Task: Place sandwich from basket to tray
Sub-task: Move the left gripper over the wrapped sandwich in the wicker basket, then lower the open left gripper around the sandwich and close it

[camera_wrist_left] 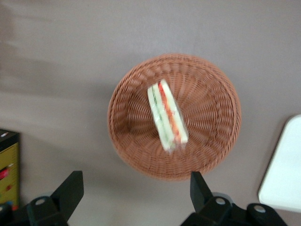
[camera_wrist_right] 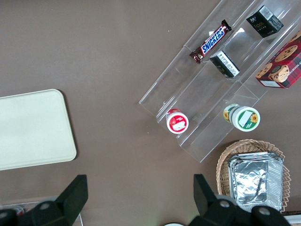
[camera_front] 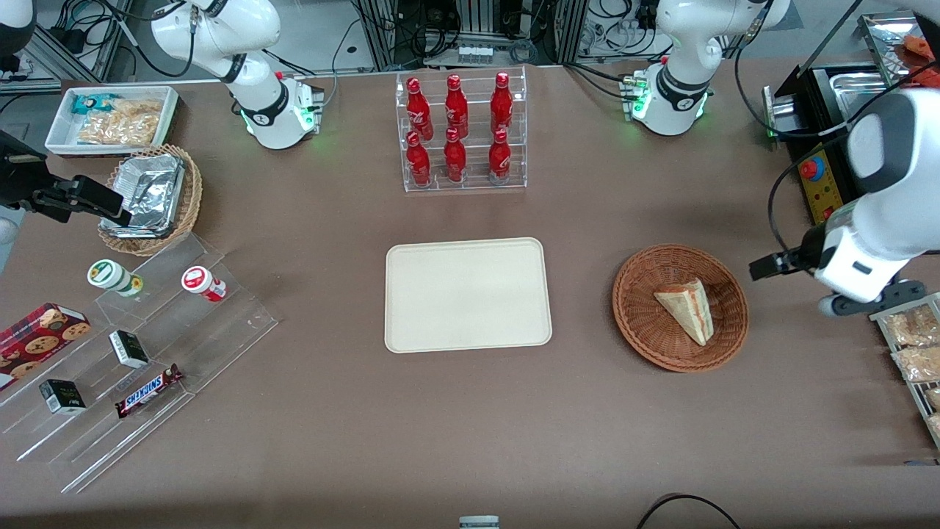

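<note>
The sandwich (camera_front: pixel 689 309), a pale wedge with red and green filling on its cut edge, lies in the round reddish-brown basket (camera_front: pixel 646 323). Both also show in the left wrist view: the sandwich (camera_wrist_left: pixel 167 117) is in the middle of the basket (camera_wrist_left: pixel 211 141). The cream tray (camera_front: pixel 467 294) lies flat beside the basket, toward the parked arm's end, with nothing on it; its corner shows in the wrist view (camera_wrist_left: pixel 284 169). My left gripper (camera_front: pixel 767 266) hangs above the table beside the basket, toward the working arm's end. It is open and empty (camera_wrist_left: pixel 134 190).
A clear rack of red bottles (camera_front: pixel 461 132) stands farther from the front camera than the tray. A black control box with a red button (camera_front: pixel 816 180) and a rack of bagged snacks (camera_front: pixel 912 353) are at the working arm's end. A stepped acrylic shelf (camera_front: pixel 147 353) is toward the parked arm's end.
</note>
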You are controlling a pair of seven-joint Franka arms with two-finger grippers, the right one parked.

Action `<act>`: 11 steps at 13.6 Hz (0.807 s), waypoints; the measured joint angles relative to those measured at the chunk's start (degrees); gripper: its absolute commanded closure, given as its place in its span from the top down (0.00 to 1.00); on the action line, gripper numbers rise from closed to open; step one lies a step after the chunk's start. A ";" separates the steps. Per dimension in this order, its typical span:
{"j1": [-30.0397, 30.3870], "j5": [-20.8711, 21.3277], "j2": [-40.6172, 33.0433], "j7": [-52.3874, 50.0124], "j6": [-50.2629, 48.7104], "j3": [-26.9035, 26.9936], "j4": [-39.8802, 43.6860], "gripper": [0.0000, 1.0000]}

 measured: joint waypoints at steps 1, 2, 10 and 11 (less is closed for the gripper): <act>-0.05 -0.05 0.86 -2.25 4.11 -0.08 -2.39 1.00; -0.18 -0.14 1.78 -4.68 7.45 -0.15 -4.34 1.00; -4.41 -2.28 2.86 -14.41 18.75 -1.09 -14.29 1.00; -4.31 -2.28 2.57 -14.41 19.74 -0.97 -15.82 1.00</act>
